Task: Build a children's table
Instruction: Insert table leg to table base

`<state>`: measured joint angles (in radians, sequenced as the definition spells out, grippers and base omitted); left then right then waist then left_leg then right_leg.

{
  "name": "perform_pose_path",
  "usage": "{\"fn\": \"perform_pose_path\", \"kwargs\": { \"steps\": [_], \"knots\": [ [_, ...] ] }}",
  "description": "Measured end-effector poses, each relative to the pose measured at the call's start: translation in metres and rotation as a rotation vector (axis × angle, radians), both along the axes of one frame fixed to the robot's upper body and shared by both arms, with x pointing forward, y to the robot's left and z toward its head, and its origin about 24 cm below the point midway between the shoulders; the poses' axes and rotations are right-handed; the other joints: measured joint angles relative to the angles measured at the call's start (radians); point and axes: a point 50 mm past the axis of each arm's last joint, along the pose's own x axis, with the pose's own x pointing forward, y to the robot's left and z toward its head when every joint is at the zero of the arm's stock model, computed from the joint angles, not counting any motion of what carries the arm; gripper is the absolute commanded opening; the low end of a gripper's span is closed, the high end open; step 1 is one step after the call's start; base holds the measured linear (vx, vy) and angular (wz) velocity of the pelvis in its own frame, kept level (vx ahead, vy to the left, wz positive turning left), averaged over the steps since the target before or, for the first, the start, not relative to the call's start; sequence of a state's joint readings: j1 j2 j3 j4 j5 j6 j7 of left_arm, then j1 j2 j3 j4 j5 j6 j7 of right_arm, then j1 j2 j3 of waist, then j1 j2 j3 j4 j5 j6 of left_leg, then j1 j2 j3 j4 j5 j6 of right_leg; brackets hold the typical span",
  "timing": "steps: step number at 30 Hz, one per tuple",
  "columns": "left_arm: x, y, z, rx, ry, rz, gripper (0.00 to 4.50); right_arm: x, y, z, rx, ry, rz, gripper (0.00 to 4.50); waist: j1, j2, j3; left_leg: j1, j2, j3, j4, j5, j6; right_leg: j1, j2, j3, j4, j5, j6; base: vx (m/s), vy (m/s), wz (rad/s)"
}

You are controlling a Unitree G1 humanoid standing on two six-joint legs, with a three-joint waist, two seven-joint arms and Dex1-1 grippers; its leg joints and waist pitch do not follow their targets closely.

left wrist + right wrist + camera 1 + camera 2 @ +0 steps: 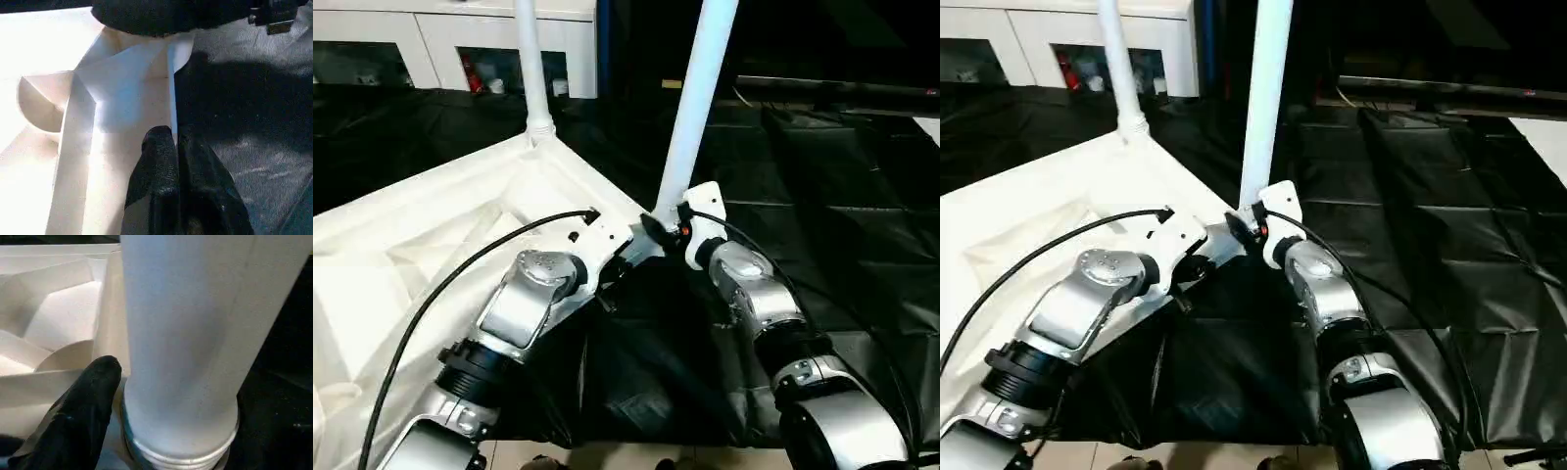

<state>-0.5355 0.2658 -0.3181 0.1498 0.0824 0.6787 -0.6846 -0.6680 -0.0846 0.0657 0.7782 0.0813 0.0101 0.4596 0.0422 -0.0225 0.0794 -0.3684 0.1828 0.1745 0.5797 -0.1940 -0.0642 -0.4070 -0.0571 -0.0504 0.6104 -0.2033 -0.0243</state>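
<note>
The children's table top [431, 225] lies upside down, its ribs facing up. One white leg [530, 69] stands in the far corner socket. A second leg [695, 108] rises, leaning slightly, from the near corner socket. My left gripper [175, 139] is shut on the top's thin rim just beside that near corner. My right gripper [668, 227] sits at the base of the near leg [190, 333]. It is open: one black finger [93, 401] stands beside the leg with a thin gap, and the other finger is hidden behind it.
A white cabinet [460, 49] with glass doors stands at the back left. Black sheeting [842, 176] covers the floor to the right and in front of the table top. A black cable [460, 269] runs over my left forearm.
</note>
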Motion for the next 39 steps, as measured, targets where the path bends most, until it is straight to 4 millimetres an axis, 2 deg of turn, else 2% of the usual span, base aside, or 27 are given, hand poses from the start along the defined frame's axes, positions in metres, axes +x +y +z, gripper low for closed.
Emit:
{"fn": "perform_pose_path", "kwargs": {
  "steps": [9,15,23,29,30,33,35,39],
  "knots": [
    [-0.005,0.007,-0.001,0.017,-0.022,-0.127,0.0,-0.014,-0.019,0.01,-0.046,-0.044,0.145,3.97,0.021,0.001,0.001,-0.001,0.001,0.0,0.002,0.001,0.001,0.0,0.0,-0.001,0.001,0.0,0.0,0.0,0.0,0.0],
    [-0.01,0.016,0.0,-0.006,0.004,-0.246,0.0,-0.033,-0.044,0.011,-0.094,-0.015,0.261,3.97,0.029,0.001,0.001,-0.002,0.002,0.0,0.006,0.0,0.001,0.0,0.0,-0.001,0.003,0.0,0.0,0.0,0.0,0.0],
    [-0.015,0.028,-0.002,0.01,0.03,-0.399,0.0,-0.049,-0.049,0.012,-0.157,0.02,0.424,3.97,0.046,0.002,0.001,-0.002,0.004,0.0,0.01,0.001,0.001,0.0,0.0,-0.003,0.007,0.0,0.0,0.0,0.0,0.0],
    [-0.017,0.033,-0.003,0.014,0.042,-0.462,0.0,-0.053,-0.05,0.014,-0.175,0.036,0.487,3.97,0.047,0.002,0.0,-0.002,0.004,0.0,0.013,0.001,0.001,0.001,0.0,-0.003,0.01,0.0,0.0,0.0,0.0,0.0],
    [-0.017,0.033,-0.003,0.015,0.042,-0.464,0.0,-0.053,-0.049,0.014,-0.175,0.04,0.491,3.72,0.048,0.002,0.0,-0.002,0.005,0.0,0.014,0.001,0.001,0.001,0.0,-0.003,0.011,0.0,0.0,0.0,0.0,0.0],
    [-0.017,0.033,-0.003,0.016,0.041,-0.467,0.0,-0.055,-0.048,0.012,-0.173,0.058,0.509,3.59,0.048,0.002,0.0,-0.002,0.005,0.0,0.015,0.001,0.001,0.001,0.0,-0.003,0.013,0.0,0.0,0.0,0.0,0.0],
    [-0.017,0.034,-0.005,0.015,0.044,-0.473,0.0,-0.056,-0.048,0.011,-0.177,0.066,0.521,3.29,0.048,0.0,0.0,-0.001,0.005,0.0,0.017,0.001,0.001,0.001,0.0,-0.003,0.015,0.0,0.0,0.0,0.0,0.0],
    [-0.017,0.035,-0.005,0.017,0.045,-0.485,0.0,-0.056,-0.048,0.011,-0.178,0.071,0.53,3.0,0.048,0.0,0.0,-0.001,0.005,0.0,0.02,0.002,0.001,0.001,-0.001,-0.003,0.018,0.0,0.0,0.0,0.0,0.0]
  ]
}}
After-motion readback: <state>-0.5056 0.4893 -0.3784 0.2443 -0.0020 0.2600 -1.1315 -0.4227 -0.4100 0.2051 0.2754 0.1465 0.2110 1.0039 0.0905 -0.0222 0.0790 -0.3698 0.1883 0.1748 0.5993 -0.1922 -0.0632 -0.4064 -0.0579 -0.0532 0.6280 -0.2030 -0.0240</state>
